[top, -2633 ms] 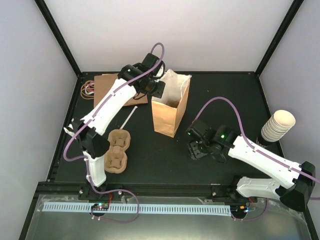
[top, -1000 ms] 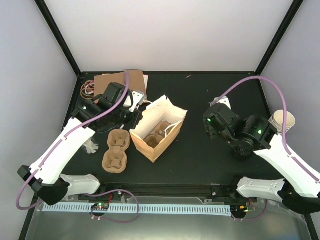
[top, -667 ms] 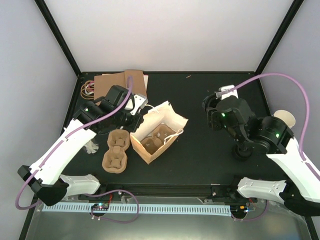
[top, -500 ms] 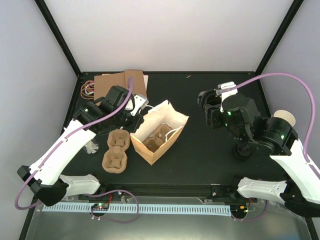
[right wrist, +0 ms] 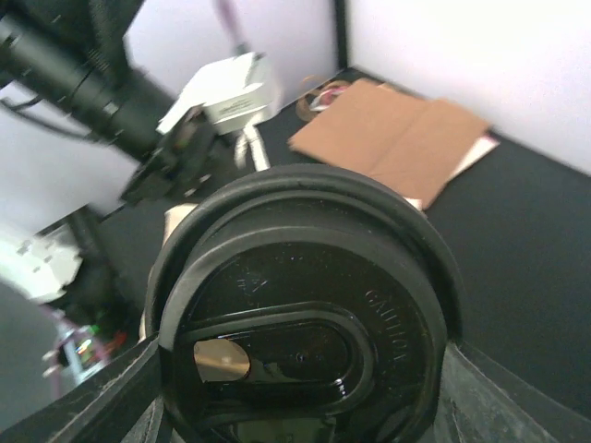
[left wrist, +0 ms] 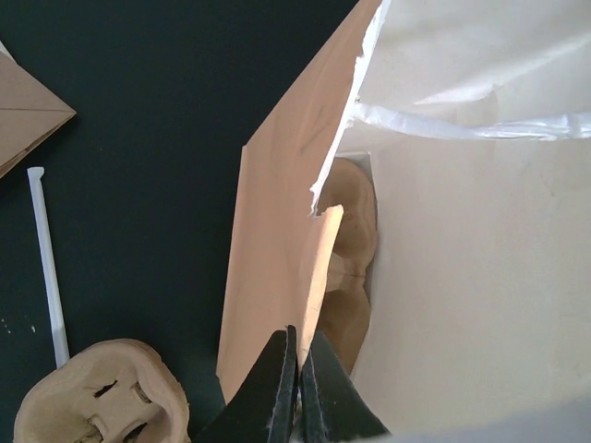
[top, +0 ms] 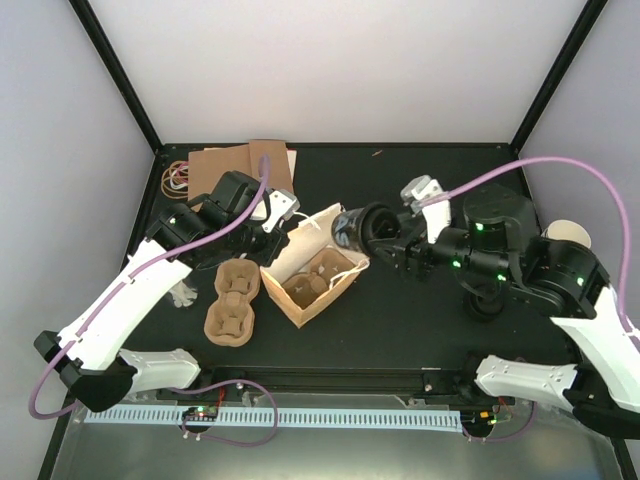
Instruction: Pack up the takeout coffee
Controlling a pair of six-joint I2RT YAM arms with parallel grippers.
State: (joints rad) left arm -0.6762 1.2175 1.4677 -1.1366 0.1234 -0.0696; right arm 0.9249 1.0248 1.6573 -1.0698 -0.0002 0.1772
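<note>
One coffee cup (right wrist: 305,323), embossed lid lettering (right wrist: 392,314) unreadable

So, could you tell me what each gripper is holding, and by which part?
The left gripper pinches the paper bag by its open rim. The right gripper grips a lidded coffee cup by its sides.

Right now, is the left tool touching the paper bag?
Touching. The left wrist view shows the left tool shut on the upper edge of the brown paper bag, with the paper pinched in it.
</note>
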